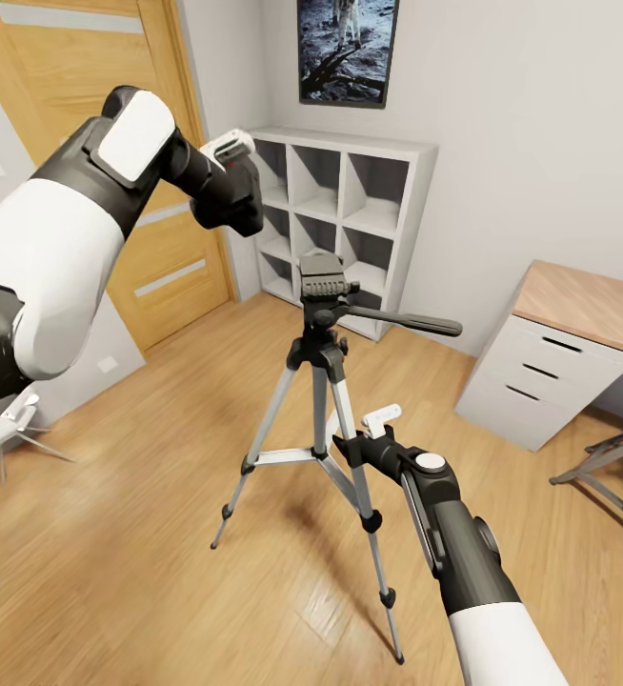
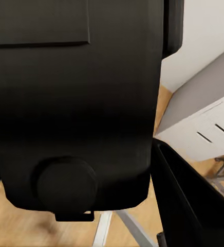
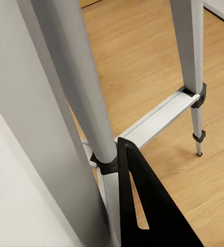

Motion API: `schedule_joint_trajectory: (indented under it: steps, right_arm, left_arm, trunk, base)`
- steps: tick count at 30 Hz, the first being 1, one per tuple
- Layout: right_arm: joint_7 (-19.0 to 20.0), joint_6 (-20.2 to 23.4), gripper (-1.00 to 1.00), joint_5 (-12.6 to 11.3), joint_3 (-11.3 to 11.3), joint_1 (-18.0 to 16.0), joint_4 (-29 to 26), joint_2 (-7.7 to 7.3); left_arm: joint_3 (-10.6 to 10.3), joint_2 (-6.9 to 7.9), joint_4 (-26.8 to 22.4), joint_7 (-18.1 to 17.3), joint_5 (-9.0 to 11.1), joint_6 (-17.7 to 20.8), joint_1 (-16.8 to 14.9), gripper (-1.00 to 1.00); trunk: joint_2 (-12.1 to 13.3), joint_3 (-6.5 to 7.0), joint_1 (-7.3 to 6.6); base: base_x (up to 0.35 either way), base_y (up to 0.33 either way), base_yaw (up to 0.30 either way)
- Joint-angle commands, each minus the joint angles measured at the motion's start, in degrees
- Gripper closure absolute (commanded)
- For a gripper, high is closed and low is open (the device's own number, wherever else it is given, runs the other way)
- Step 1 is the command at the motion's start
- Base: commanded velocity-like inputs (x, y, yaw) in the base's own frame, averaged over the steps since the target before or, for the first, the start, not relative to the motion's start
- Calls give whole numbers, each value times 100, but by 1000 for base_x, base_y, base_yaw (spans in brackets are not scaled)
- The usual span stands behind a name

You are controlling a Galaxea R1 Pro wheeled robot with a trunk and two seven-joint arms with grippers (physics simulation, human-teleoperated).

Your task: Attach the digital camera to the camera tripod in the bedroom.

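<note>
The camera tripod point(image 1: 323, 376) stands on the wood floor mid-room, its dark grey flat head point(image 1: 322, 275) bare and its black pan handle point(image 1: 409, 323) pointing right. The black digital camera point(image 1: 242, 205) is held up and to the left of that head, with my left gripper point(image 1: 238, 179) shut on it. In the left wrist view the camera body point(image 2: 76, 103) sits right against the lens beside a black finger point(image 2: 191, 206). My right gripper point(image 1: 364, 431) is low at a silver tripod leg point(image 3: 86, 98), which runs between its fingers; it looks shut on the leg.
A white cube shelf point(image 1: 350, 205) stands against the back wall behind the tripod. The wood door point(image 1: 159, 257) is at the left. A white drawer desk point(image 1: 550, 372) with a wood top sits at the right, and dark chair legs point(image 1: 616, 467) are beside it.
</note>
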Motion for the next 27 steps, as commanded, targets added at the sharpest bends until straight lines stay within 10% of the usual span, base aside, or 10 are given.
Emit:
schedule_joint_trajectory:
  steps: [1, 6, 16, 21, 22, 27]
  right_arm:
    - [39, 7, 100, 133, -3, -1, 110, 3]
    - [32, 6, 100, 134, 7, 0, 139, 3]
    - [35, 7, 100, 134, 12, -3, 106, 3]
    - [38, 7, 100, 134, 10, -4, 107, 3]
    - [38, 7, 100, 134, 10, -2, 120, 3]
    - [39, 6, 100, 134, 10, -3, 126, 3]
  left_arm:
    - [-120, -22, -9, 38, -11, 2, -9, 100]
    - [-583, -67, -27, 51, -542, -7, -12, 100]
    - [-1429, -143, -99, -229, -863, 63, -12, 100]
    - [-2336, -103, -670, -1700, -911, 61, -12, 100]
    - [-3091, 203, -1188, -3275, -967, 35, -12, 100]
    - [-3610, 883, -1619, -4910, -1033, -3, -12, 100]
  trunk:
    - [-9, -11, 4]
    - [-9, -11, 4]
    - [-9, -11, 4]
    - [-9, -11, 4]
    - [-9, -11, 4]
    - [-9, -11, 4]
  base:
    - [0, 0, 0]
    - [0, 0, 0]
    - [0, 0, 0]
    - [0, 0, 0]
    - [0, 0, 0]
    - [0, 0, 0]
